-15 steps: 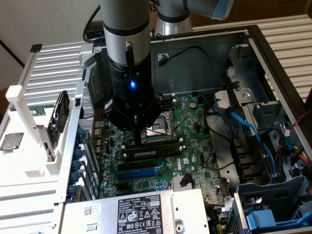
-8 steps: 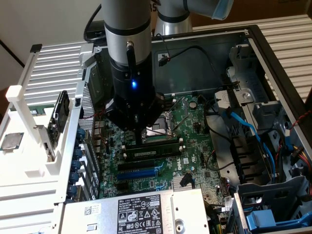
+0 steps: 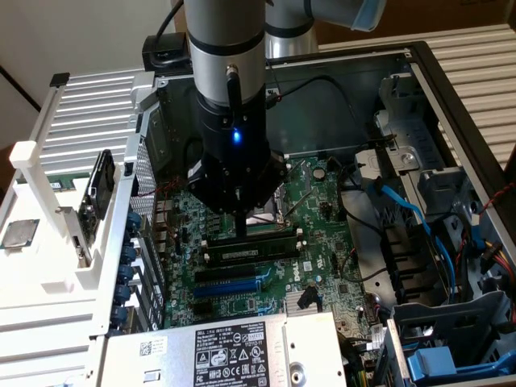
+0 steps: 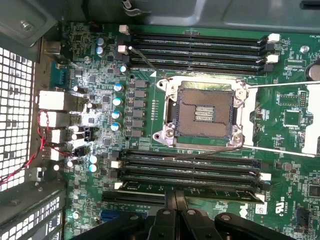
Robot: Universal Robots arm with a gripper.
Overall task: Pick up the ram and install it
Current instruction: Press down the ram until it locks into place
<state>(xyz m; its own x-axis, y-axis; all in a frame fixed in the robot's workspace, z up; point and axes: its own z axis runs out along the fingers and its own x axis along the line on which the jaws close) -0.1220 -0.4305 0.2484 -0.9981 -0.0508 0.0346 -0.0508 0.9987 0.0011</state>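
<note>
Gripper: the gripper (image 4: 175,210) has its two dark fingers (image 4: 167,204) pressed together, tips resting on the top edge of the ram, nothing clamped between them.
Gripper, exterior view: the fingertips (image 3: 242,230) come straight down from the black wrist body onto the stick.
Ram: the ram (image 3: 251,251) stands on edge in a memory slot, the one nearest the blue slot of the bank on this side of the processor socket; its pale label shows on the side face. In the wrist view its edge (image 4: 220,190) runs across just beyond the fingertips.
Slots near the ram: four long black slots (image 4: 190,170) lie side by side in this bank, white clips (image 4: 265,176) at their ends.
Far slots: a second bank of four (image 4: 195,52) lies past the socket.
Socket: one open processor socket (image 4: 202,114) sits between the two banks, its thin metal lever (image 4: 280,149) lying out to one side.
Blue slot: one blue slot (image 3: 230,285) lies just beside the ram's bank.
Room: the board (image 3: 314,201) is hemmed by the case wall (image 3: 339,105) behind, a drive cage (image 3: 451,339) with blue cables (image 3: 411,214) to the exterior view's right, and the power supply (image 3: 226,351) at the front; above the slots the way is open.
</note>
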